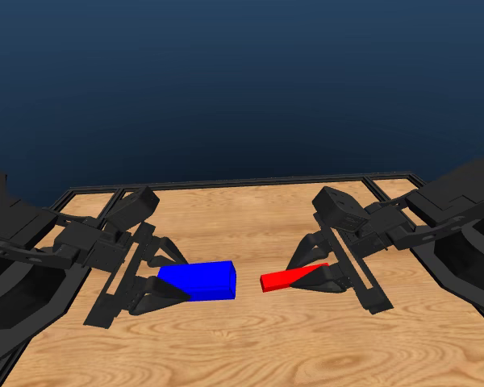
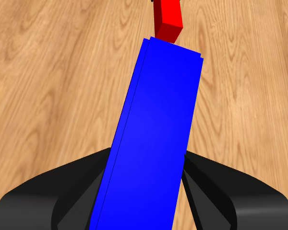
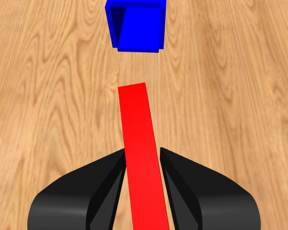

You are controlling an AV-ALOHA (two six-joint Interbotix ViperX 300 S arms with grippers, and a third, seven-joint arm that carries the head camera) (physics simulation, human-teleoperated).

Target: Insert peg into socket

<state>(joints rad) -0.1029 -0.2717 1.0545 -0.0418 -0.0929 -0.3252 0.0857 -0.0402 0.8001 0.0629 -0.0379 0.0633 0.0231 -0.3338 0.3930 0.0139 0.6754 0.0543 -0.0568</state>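
The peg (image 1: pixel 284 279), a slim red bar, is being held off the wooden desk (image 1: pixel 250 347) near its front middle, clamped at its outer end by the right hand (image 1: pixel 327 276), with its free end aiming toward the socket (image 1: pixel 200 279). The socket, a thicker blue block, is being gripped at one end by the left hand (image 1: pixel 163 289), just left of the peg, with a small gap between them. In the right wrist view, the socket's hollow open end (image 3: pixel 140 28) is facing the peg tip (image 3: pixel 133 93), which is lying slightly off its centre. Both pieces are likely being held end to end so the peg can slide in. Farther back, bare desk is stretching to a dark frame.
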